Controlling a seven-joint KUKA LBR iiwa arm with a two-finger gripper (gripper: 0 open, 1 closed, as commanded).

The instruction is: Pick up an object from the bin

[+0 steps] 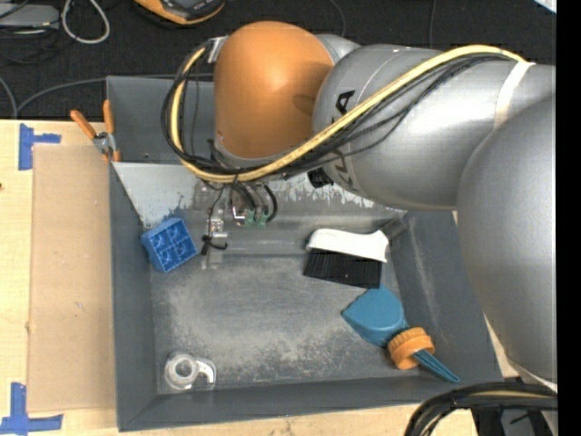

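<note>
Blue block (169,244), square with a studded top, lies tilted on the floor of the bin (263,325) in its left half, near the far left corner. The gripper (215,241) hangs low just to the block's right, close beside it, and nothing shows in its grasp; whether it is wide or narrow cannot be told from this angle. Above it the arm's orange cover (268,89) and looped cables hide the far wall. Further right, about mid-bin, lies a brush (345,254) with a white back and black bristles; near the right front corner lies a blue bottle (374,316) with an orange collar (410,345), its spout pointing toward that corner. In the left front corner, well apart from the rest, sits a small silver metal ring (186,371).
</note>
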